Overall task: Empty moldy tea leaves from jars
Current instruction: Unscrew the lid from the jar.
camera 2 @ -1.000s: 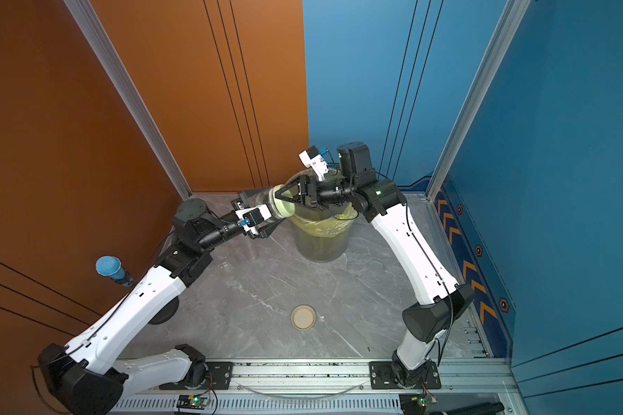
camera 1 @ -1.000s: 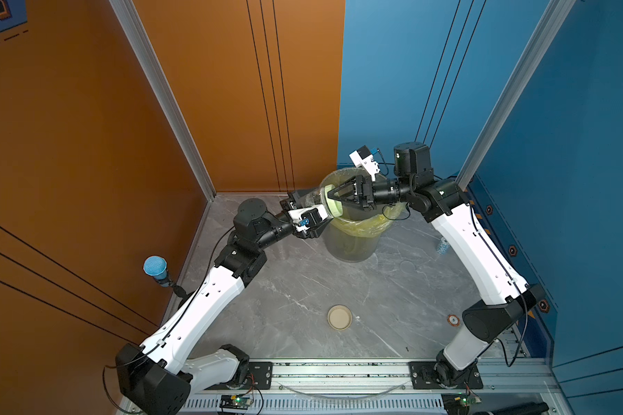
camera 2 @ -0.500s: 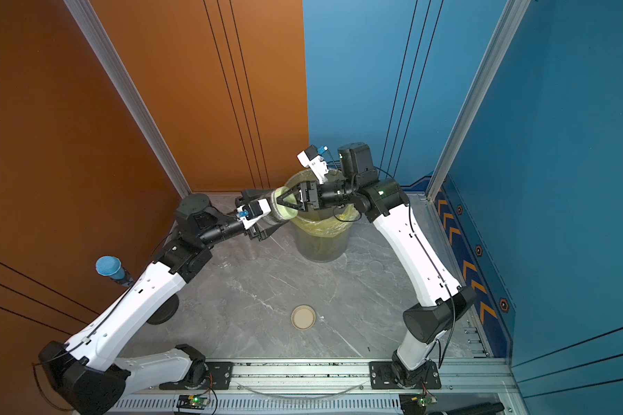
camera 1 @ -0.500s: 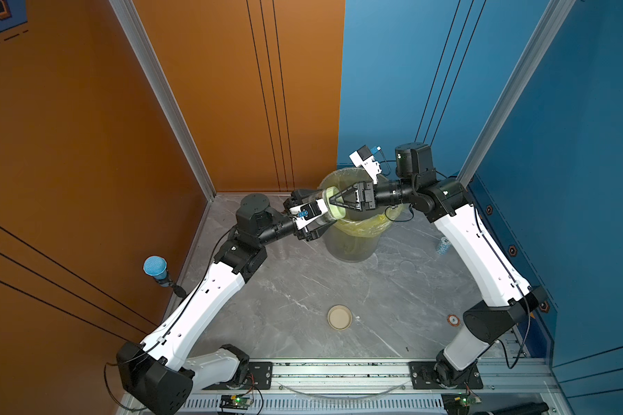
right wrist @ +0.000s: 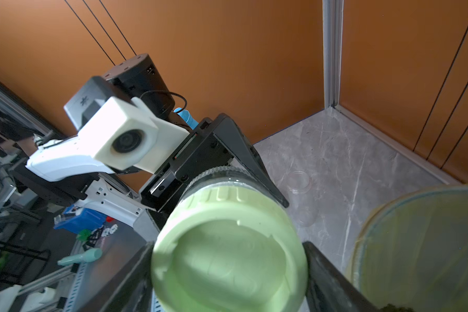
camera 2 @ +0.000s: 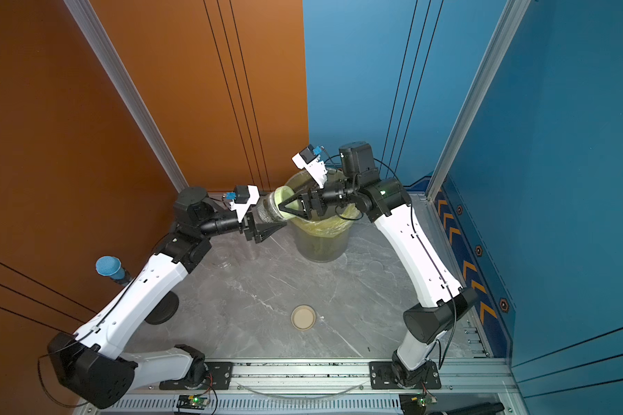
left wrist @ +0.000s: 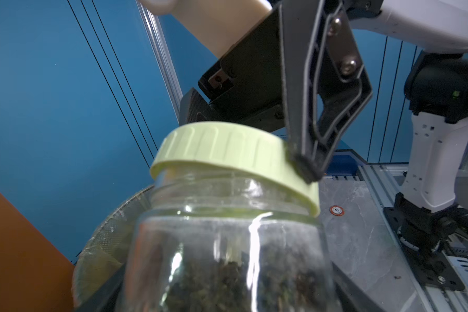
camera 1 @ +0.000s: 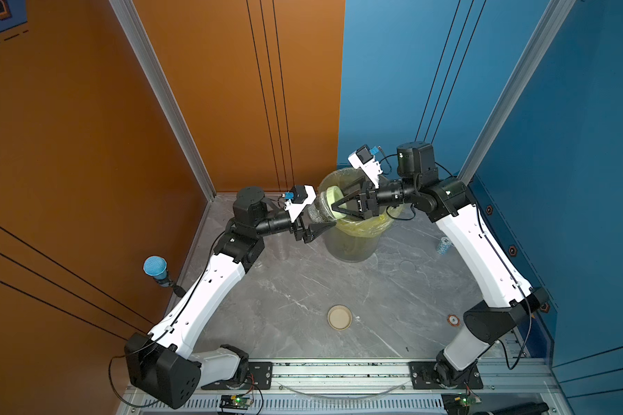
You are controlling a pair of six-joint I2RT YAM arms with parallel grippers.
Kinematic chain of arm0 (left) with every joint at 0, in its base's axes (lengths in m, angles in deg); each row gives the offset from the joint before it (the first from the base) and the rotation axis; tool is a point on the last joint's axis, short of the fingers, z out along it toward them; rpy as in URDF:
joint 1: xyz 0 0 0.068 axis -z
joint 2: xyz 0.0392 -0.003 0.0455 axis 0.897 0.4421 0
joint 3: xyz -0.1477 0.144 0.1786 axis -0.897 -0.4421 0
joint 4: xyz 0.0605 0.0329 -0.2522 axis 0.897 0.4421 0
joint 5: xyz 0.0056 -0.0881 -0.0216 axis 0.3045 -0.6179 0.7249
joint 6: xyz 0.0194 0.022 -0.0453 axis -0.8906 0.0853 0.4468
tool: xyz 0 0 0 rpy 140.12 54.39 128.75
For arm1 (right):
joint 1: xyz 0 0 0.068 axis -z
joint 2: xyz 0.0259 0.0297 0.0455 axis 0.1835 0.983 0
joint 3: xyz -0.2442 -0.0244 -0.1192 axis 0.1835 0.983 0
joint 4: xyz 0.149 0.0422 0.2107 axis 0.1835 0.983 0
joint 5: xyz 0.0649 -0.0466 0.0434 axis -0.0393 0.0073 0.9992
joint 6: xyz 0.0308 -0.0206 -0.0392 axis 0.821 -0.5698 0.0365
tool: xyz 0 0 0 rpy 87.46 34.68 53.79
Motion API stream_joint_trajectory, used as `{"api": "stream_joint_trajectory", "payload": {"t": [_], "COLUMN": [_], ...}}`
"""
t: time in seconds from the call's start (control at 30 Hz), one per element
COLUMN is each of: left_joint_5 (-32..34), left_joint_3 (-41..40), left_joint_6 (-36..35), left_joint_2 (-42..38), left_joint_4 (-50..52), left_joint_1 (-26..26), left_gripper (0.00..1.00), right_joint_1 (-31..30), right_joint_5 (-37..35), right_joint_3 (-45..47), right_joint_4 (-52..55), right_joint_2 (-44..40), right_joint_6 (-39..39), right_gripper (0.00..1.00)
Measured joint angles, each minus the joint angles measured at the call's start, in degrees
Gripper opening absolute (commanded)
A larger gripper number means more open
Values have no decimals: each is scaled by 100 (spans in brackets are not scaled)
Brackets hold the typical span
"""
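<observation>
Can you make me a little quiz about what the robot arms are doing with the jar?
1. Fill the gap: the right gripper pinches the jar's pale green ___.
2. True or false: the jar is standing on the table.
3. Pick one: which of these lies on the table? A) a beige lid B) a spoon C) a banana

Key
1. lid
2. False: the left gripper holds it in the air by the bin.
3. A
</observation>
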Motion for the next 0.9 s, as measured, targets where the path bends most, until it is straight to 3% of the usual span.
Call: {"api": "stream_joint_trajectory", "payload": {"t": [0.33, 0.9], "left_joint_5": [-420, 52], "left_joint_3": [39, -758], "left_joint_6": [682, 1646], "left_joint_2": [107, 238], "left_joint_4": [-647, -2658], "left_joint_1": [-101, -173], "left_gripper": [47, 45], "right_joint_1": [37, 81], "right_joint_5": [-214, -251], "right_joint_3": [-219, -748], "right_joint_4": [116, -37], "right_joint_2": [-98, 413], "right_joint_6": [-857, -374], "right_gripper": [74, 67]}}
